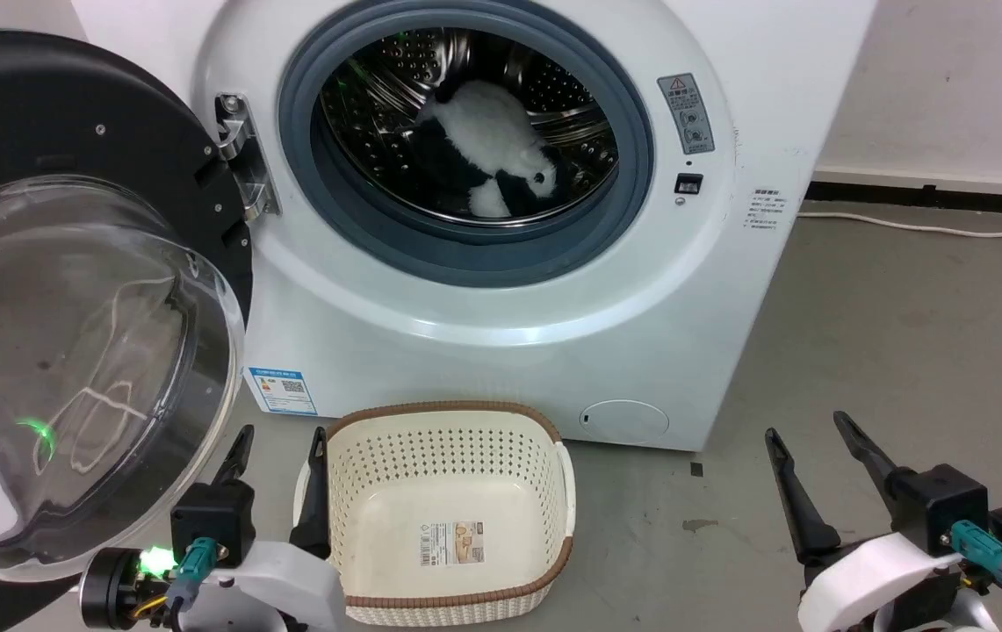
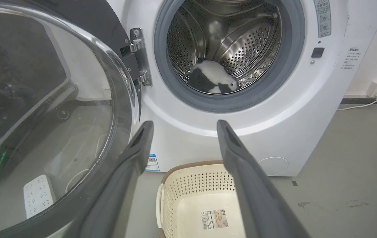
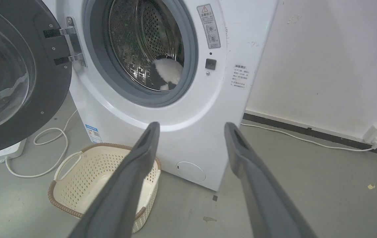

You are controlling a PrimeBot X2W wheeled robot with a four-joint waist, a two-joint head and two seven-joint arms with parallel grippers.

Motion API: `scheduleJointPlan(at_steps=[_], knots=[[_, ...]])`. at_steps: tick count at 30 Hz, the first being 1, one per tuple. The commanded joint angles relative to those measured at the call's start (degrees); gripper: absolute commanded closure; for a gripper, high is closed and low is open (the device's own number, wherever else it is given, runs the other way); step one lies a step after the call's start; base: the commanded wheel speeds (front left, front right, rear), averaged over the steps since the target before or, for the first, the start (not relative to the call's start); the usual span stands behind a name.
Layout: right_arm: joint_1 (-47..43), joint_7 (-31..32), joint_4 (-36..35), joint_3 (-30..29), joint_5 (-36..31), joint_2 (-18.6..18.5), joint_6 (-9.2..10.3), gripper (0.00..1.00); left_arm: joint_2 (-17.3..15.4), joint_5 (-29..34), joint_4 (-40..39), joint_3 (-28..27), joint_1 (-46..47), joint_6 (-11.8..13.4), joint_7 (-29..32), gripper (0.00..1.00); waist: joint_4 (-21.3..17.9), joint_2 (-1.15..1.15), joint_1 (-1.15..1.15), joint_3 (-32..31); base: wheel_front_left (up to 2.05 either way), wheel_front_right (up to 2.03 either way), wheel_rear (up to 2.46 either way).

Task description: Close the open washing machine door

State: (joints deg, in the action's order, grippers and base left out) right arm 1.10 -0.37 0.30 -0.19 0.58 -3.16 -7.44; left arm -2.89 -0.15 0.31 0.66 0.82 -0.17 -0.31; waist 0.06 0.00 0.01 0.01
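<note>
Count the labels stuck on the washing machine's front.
3: a grey warning label right of the drum, a small text label lower right of it, and a blue-white sticker low on the left. The open door may hide more.

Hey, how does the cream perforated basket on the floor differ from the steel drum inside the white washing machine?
The cream perforated basket is empty but for a label on its bottom; the white washing machine's steel drum holds a black-and-white plush toy. The basket is cream with a brown rim and opens upward; the drum is shiny metal ringed by a grey gasket and opens forward. Both have perforated walls.
</note>
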Motion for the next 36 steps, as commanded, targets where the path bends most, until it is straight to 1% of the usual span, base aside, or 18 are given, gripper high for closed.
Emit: scheduleJointPlan(at_steps=[1, 12, 18, 19, 21, 22, 36], knots=[[-0.3, -0.5, -0.1, -0.3, 0.6, 0.0, 0.0, 0.0, 0.0, 0.1, -0.1, 0.1, 0.1, 0.1, -0.5, 0.0, 0.1, 0.0, -0.01, 0.0, 0.0, 0.0, 0.0], [-1.1, -1.8, -0.2, -0.1, 0.4, 0.0, -0.01, 0.0, -0.3, 0.1, -0.4, 1.3, -0.2, 0.4, -1.9, 0.0, 2.0, 0.0, -0.01, -0.4, 0.0, 0.0, 0.0], [-1.7, -2.8, -0.2, 0.8, 0.7, 0.0, -0.01, 0.0, -0.7, 0.0, -0.7, 2.1, -0.6, 0.5, -2.8, 0.0, 5.0, 0.0, -0.01, -0.9, 0.0, 0.0, 0.0], [-1.8, -3.2, -0.3, 1.5, 1.0, -0.1, -0.01, 0.0, -0.9, 0.0, -0.9, 2.4, -0.8, 0.7, -3.2, 0.0, 6.2, 0.0, -0.01, -0.9, 0.0, 0.0, 0.0], [-1.7, -3.4, -0.3, 2.0, 1.2, -0.3, -0.01, 0.0, -1.0, 0.0, -1.1, 2.5, -1.0, 0.9, -3.4, 0.0, 6.9, 0.0, -0.01, -0.7, 0.0, 0.0, 0.0], [-1.1, -3.9, -0.1, 3.2, 1.6, -0.8, -0.01, 0.0, -1.0, 0.0, -1.7, 2.7, -1.2, 1.4, -3.9, 0.0, 8.1, 0.0, -0.01, -0.4, 0.0, 0.0, 0.0], [0.9, -5.5, 1.5, 7.3, 3.1, -2.0, -0.02, 0.0, -1.2, -0.2, -3.7, 3.1, -2.9, 3.5, -5.6, 0.0, 11.8, 0.0, -0.01, 0.1, -0.01, -0.01, -0.01]])
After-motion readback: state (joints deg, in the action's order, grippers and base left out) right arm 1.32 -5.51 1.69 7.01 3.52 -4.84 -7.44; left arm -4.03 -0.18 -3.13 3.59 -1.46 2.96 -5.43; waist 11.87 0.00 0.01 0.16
